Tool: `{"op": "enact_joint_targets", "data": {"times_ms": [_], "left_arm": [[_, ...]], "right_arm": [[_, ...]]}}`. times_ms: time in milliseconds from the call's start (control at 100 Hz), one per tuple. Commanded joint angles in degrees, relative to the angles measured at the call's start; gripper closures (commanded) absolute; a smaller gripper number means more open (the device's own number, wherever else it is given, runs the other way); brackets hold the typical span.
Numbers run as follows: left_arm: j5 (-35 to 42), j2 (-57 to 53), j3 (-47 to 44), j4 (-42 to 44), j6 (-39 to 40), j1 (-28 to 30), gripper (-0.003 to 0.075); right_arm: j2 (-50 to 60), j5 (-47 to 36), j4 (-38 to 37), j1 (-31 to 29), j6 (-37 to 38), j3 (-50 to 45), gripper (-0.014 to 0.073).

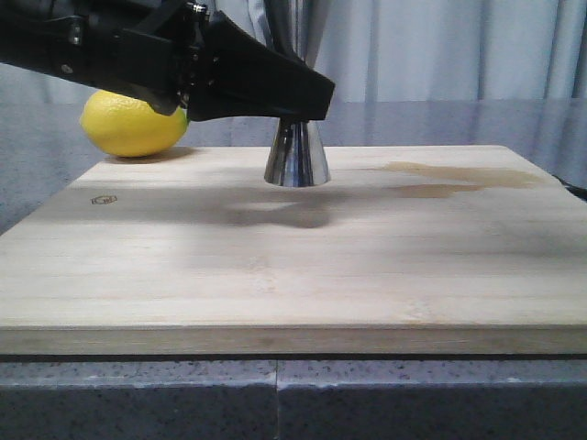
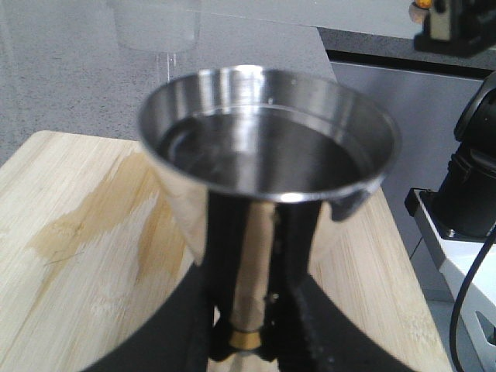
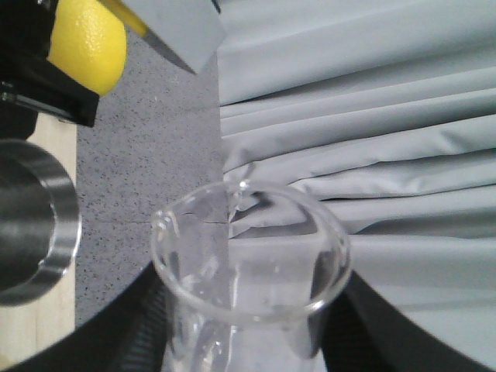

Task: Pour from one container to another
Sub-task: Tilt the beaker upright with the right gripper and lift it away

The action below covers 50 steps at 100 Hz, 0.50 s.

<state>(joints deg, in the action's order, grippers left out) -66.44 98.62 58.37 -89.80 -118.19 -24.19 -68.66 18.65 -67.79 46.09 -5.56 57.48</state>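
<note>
The left gripper (image 2: 246,341) has its dark fingers (image 2: 306,325) pinched on the narrow gold-banded waist of the steel jigger (image 2: 267,147), which is held upright just above the wooden cutting board (image 1: 293,266) with its upper cup open to the sky and a shallow pool of clear liquid lying inside. In the right wrist view the right gripper (image 3: 240,353) is clamped around the lower body of the clear glass beaker (image 3: 252,263), its fingers (image 3: 143,341) dark at either side; the beaker is off the board, lifted against the grey curtain (image 3: 372,116), and appears nearly empty, though droplets on the glass make that hard to judge. The jigger's rim shows just beside the beaker's pouring lip, with the beaker's long axis leaning toward it, so any further pour turns on the lip staying above that open cup. A lemon (image 1: 133,124) rests on a back corner of the board, and a damp stain (image 1: 459,174) marks the wood nearby.
</note>
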Motion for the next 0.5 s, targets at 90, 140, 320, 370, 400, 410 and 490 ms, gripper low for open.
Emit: {"op": "enact_joint_targets", "data": {"times_ms": [90, 140, 320, 370, 400, 410, 490], "left_arm": [[-5.88, -2.91, 1.65, -4.16, 0.65, -0.58, 0.0734], [-5.88, -2.91, 1.65, -4.16, 0.65, -0.58, 0.0734], [-5.88, -2.91, 1.65, -4.06, 0.65, -0.58, 0.0734], [-5.88, -2.91, 1.65, -4.06, 0.65, -0.58, 0.0734], [-5.88, -2.91, 1.65, -3.97, 0.65, -0.58, 0.0734], [-5.88, -2.91, 1.65, -3.97, 0.65, -0.58, 0.0734], [-5.88, -2.91, 1.65, -3.97, 0.65, -0.58, 0.0734]], "right_arm": [[1.19, -0.56, 3.41, -0.12, 0.09, 2.05, 0.0429], [1.19, -0.56, 4.91, -0.12, 0.09, 2.05, 0.0429], [1.19, -0.09, 8.58, -0.12, 0.09, 2.05, 0.0429], [1.19, 0.20, 9.46, -0.23, 0.09, 2.05, 0.0429], [1.19, 0.48, 10.05, -0.23, 0.09, 2.05, 0.0429], [1.19, 0.60, 10.06, -0.23, 0.09, 2.05, 0.0429], [1.19, 1.81, 10.35, -0.23, 1.86, 2.05, 0.0429]]}}
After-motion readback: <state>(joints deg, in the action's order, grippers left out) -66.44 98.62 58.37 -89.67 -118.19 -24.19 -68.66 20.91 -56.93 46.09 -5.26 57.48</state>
